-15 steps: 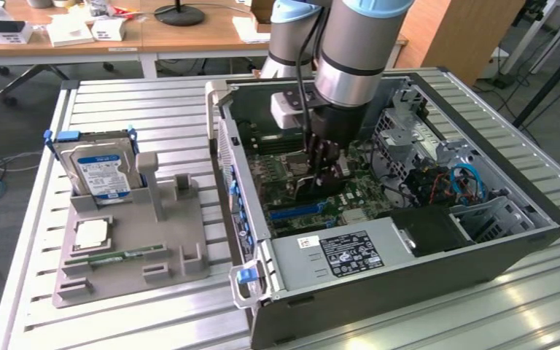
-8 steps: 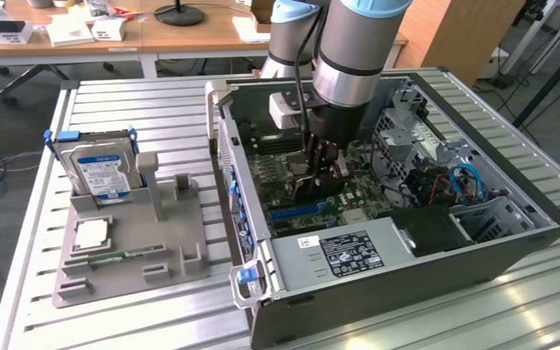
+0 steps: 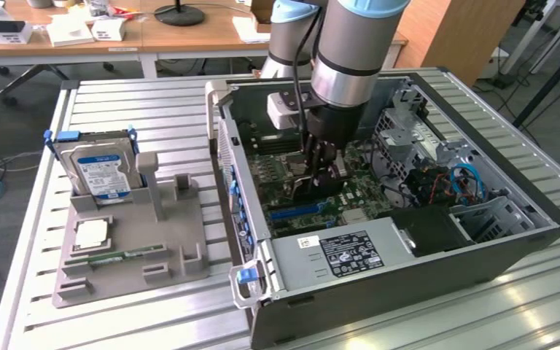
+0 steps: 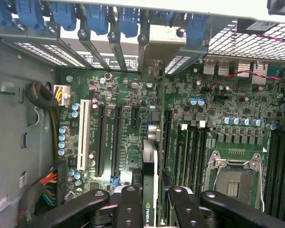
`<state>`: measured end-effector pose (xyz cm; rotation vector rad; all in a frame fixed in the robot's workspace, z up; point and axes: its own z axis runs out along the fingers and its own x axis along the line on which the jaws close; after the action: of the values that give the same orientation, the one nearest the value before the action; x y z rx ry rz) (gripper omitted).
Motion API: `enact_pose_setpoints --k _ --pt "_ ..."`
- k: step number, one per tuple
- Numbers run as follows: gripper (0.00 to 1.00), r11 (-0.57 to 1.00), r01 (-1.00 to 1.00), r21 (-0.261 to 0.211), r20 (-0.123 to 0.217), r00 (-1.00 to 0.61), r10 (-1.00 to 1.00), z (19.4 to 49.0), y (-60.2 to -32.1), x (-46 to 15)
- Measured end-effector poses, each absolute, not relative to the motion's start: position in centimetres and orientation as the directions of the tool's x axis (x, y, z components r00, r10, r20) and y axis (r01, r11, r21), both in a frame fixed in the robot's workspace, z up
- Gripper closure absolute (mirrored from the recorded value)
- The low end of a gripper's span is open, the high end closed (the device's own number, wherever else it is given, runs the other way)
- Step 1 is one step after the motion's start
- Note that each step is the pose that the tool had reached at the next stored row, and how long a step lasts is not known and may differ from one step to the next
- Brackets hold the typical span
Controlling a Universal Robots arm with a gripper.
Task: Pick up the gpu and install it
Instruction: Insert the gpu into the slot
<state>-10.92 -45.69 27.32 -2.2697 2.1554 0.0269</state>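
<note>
Inside the open computer case [image 3: 513,240], above the motherboard [image 3: 285,193], the gpu [image 4: 150,161] is seen held edge-on and upright, pinched between the fingers [image 4: 130,204] of the gripper [image 4: 154,192]. It is poised over the row of long dark expansion slots [image 4: 116,137], near the blue slot latches [image 4: 92,14] at the case's rear wall. Whether the card's lower edge has met a slot cannot be told.

On the exterior view's left, well apart from the case, a blue-labelled hard drive [image 3: 103,171] is left standing in a grey parts holder [image 3: 178,255].

The installation is judged unfinished, and the margin for error slim. Should the card be carried slightly to one side, its connector edge could be driven onto the board beside the slot rather than into it, and the nearby capacitors [image 4: 62,140] could be struck. The metal end bracket could also be caught on the rear slot frame. If the card is tilted in the grip, one end might be seated while the other is left proud.
</note>
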Motion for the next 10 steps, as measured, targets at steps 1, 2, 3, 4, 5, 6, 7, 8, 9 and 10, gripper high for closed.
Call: enact_pose_setpoints --k 1,2,3,4,5,6,7,8,9,10 --pt "0.74 -0.052 -0.999 0.004 -0.02 0.052 -0.998 27.32 -45.69 -10.95" --pt "0.74 -0.052 -0.999 0.003 -0.02 0.052 -0.998 27.32 -45.69 -10.97" --pt "0.74 -0.052 -0.999 0.004 -0.02 0.052 -0.998 27.32 -45.69 -10.99" --pt "0.74 -0.052 -0.999 0.004 -0.02 0.052 -0.998 27.32 -45.69 -11.01" --pt "0.74 -0.052 -0.999 0.003 -0.02 0.052 -0.998 27.32 -45.69 -11.03" --pt "0.74 -0.052 -0.999 0.004 -0.02 0.052 -0.998 27.32 -45.69 -11.05" --pt "0.74 -0.052 -0.999 0.004 -0.02 0.052 -0.998 27.32 -45.69 -11.07" --pt "0.74 -0.052 -0.999 0.003 -0.02 0.052 -0.998 27.32 -45.69 -11.08" --pt "0.74 -0.052 -0.999 0.004 -0.02 0.052 -0.998 27.32 -45.69 -11.1" --pt "0.74 -0.052 -0.999 0.003 -0.02 0.052 -0.998 27.32 -45.69 -11.11"
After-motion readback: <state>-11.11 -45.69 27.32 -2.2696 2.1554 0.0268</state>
